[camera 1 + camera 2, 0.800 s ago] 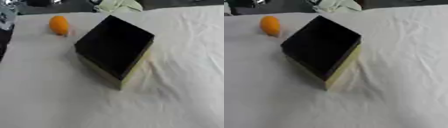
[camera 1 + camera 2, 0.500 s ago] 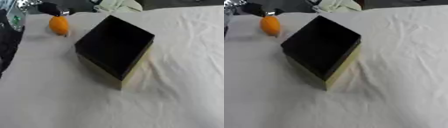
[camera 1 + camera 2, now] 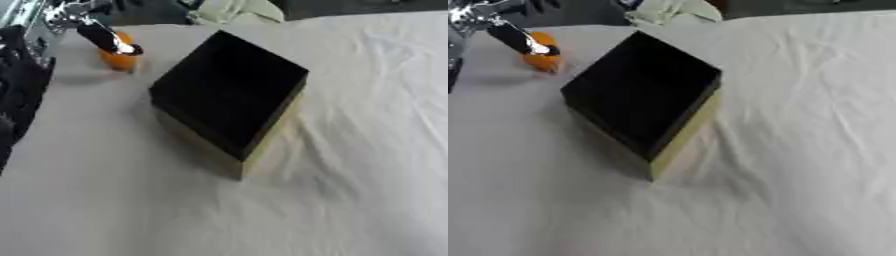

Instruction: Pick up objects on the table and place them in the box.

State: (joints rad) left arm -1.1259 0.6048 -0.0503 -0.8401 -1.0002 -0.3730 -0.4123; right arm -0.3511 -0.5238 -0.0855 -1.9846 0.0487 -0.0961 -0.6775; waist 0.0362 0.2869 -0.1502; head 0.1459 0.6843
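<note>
A small orange fruit point(image 3: 119, 59) lies on the white cloth at the far left. My left hand point(image 3: 98, 31) comes in from the upper left and hangs right over it, with one straight black finger point(image 3: 522, 41) crossing the fruit's top. Nothing is curled round the fruit. To the right of the fruit stands the box point(image 3: 229, 95), black on top with pale yellow walls, set cornerwise in the middle of the table. My right hand shows in neither view.
A crumpled pale cloth point(image 3: 236, 10) lies at the far edge behind the box. The black left arm point(image 3: 19, 75) runs down the left border. White wrinkled tablecloth point(image 3: 367, 150) spreads to the right and in front of the box.
My left hand has come in from the upper left and moved down over the orange fruit. The fruit and the box have stayed in place.
</note>
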